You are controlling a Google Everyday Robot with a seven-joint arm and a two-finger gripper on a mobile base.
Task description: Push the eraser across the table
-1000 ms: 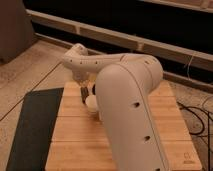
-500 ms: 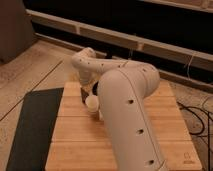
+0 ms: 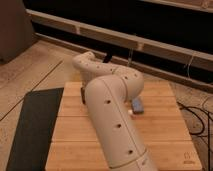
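Item 1, eraser (image 3: 137, 105): small blue-grey block lying flat on the table (image 3: 165, 142), right of centre in the camera view and in the farther half of the top. It sits just beside the right-hand edge of the robot arm (image 3: 112, 120). Nothing is seen resting on it. A small pale spot shows at its near left corner, too little visible to identify

Item 2, gripper (image 3: 83, 96): only a dark sliver shows, low over the table at the left-hand edge of the arm's thick near link. The rest is hidden behind that link; the gripper is closed, but it cannot be told whether it is holding anything thin

Item 3, relation: the eraser and the gripper are on opposite sides of the arm's near link, with the bulk of the link between them. They are apart and no contact is visible

Item 4, arm: cream, with small dark holes. It rises from the near edge of the picture and bends back over the table's far half

Item 5, table: light wooden planks, with a small dark logo (image 3: 187, 157) at the near right corner

Item 6, surroundings: a dark floor mat (image 3: 35, 125) lies along the table's left side, and black cables (image 3: 200, 117) lie on the floor to its right
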